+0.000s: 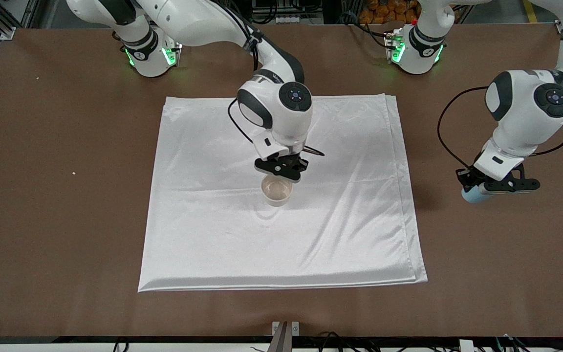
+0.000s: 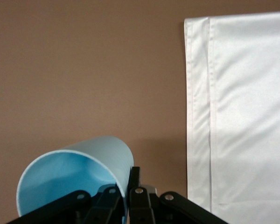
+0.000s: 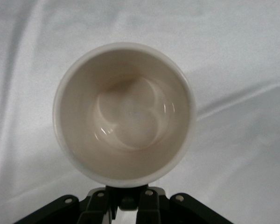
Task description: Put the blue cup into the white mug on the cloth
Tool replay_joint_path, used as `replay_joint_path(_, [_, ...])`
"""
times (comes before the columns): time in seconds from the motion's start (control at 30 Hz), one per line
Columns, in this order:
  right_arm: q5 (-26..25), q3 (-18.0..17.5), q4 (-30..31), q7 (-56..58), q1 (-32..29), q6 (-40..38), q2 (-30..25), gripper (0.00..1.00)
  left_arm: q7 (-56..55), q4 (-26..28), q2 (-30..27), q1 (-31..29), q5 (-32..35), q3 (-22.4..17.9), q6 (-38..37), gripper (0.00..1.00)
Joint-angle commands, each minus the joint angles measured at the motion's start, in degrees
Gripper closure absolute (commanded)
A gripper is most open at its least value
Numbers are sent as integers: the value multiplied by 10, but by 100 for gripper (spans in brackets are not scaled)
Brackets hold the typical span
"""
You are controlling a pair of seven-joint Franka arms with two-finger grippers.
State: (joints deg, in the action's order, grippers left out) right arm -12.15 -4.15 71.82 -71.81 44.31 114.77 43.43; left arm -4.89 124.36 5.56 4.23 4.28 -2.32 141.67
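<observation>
**Each claw holds a cup**

From the front, the cloth [image 1: 281, 195] lies flat in the middle of the brown table [image 1: 56, 195]. The mug [image 1: 277, 190] is held upright above the cloth, near its middle. The right gripper [image 1: 281, 168] is closed tight on the mug's farther side. The mug's handle is hidden under the gripper, so I cannot tell if the handle or the rim is pinched.

The left gripper [image 1: 477, 188] is over bare table, off the cloth, toward the left arm's end. It is closed tight on the cup [image 1: 472, 194]. From the front only a small blue bit of the cup peeks out under the black fingers.

The left wrist view shows much more of the cup [image 2: 79, 172]. It is tipped over on its side in the gripper [image 2: 126, 200], and you can see its bright blue inside. The cloth's folded edge [image 2: 238, 116] shows beside it, well apart.

The right wrist view looks straight down into the mug [image 3: 124, 114]. It is pale inside, with nothing in it. The gripper [image 3: 126, 200] sits at its rim. White cloth [image 3: 242, 56] lies all around it. The mug's outside and its dots cannot be seen here.
</observation>
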Motion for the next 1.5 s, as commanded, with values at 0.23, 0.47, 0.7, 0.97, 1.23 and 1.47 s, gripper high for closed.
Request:
replay_joint_path(0.23, [-32, 2, -23, -14, 10, -16, 23, 100, -5, -75, -29, -3, 23, 22, -80, 100])
replay_joint_path(0.47, [-29, -8, -1, -10, -15, -3, 23, 100, -8, -124, -28, -3, 23, 42, -139, 100])
replay_joint_path(0.7, [-29, -24, 25, -16, -27, 62, 23, 100, -13, -139, -29, -3, 23, 68, -155, 100])
replay_joint_path(0.97, [-29, -24, 49, -24, -31, 135, 25, 100, -13, -195, -24, -1, 22, 77, -231, 100])
replay_joint_path(1.23, [-30, -24, 53, -26, -30, 157, 34, 100, -37, -208, -23, 5, 23, 93, -236, 100])
replay_joint_path(1.47, [-30, -24, 52, -27, -30, 158, 47, 67, -39, -229, -5, 9, 23, 114, -237, 100])
